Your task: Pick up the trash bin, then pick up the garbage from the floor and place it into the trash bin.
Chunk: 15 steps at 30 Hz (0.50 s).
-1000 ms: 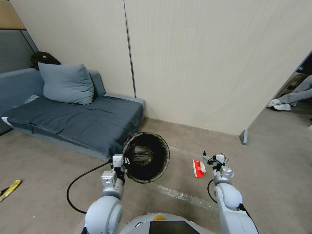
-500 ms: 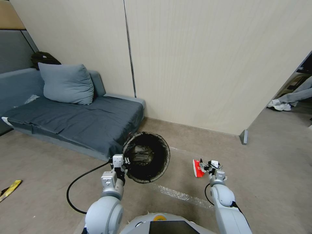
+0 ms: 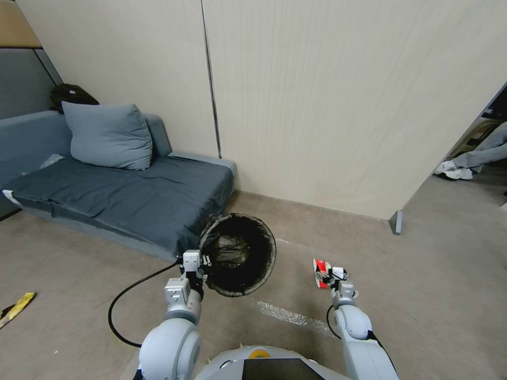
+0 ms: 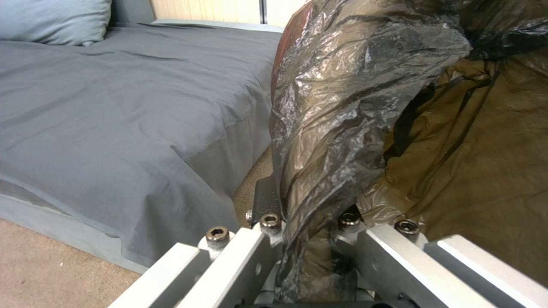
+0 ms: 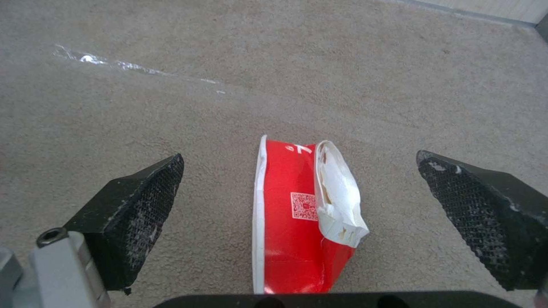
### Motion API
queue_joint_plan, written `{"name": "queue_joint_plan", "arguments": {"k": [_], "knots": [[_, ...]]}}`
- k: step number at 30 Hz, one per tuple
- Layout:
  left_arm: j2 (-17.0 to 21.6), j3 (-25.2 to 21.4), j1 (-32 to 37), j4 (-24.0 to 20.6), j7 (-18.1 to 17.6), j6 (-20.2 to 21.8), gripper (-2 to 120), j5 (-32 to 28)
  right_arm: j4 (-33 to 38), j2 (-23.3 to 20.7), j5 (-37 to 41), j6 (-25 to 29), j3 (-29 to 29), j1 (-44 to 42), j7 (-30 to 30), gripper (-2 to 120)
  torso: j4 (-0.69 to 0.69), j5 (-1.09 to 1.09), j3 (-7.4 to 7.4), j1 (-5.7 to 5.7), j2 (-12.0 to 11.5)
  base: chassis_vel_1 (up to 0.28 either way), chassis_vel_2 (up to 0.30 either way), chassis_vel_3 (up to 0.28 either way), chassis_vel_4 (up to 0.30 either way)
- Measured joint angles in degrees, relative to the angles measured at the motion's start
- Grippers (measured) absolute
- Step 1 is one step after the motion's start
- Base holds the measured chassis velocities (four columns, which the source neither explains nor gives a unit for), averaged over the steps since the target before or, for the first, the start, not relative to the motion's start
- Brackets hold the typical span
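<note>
Right gripper, jaws spread, straddles the red wrapper at the bin's three o'clock; closing comes next. Left gripper clamps the bin's rim.

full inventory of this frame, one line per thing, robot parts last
bin: 1, black liner, held tilted off the floor beside the sofa's near corner
red wrapper: 1, red and white, flat on the carpet right of the bin
yellow packet: 1, yellow, on the carpet at far left
sofa: 1, dark grey-blue, against the wall at left
pillow: 1, blue-grey, on the sofa's back end
cable: 1, black, hanging in a loop by the left arm
left gripper: shut on the bin's lined rim
right gripper: open, fingers either side of the red wrapper, not touching it
</note>
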Motion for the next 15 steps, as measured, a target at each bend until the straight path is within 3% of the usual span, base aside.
{"name": "queue_joint_plan", "arguments": {"k": [15], "knots": [[0.0,0.0,0.4,-0.2,0.0,0.0,1,0.1,-9.7,-1.9,0.0,2.8,0.4,5.8,0.0,100,0.00,-0.01,0.00,0.00,0.0,0.000,0.000,0.000,0.000]]}}
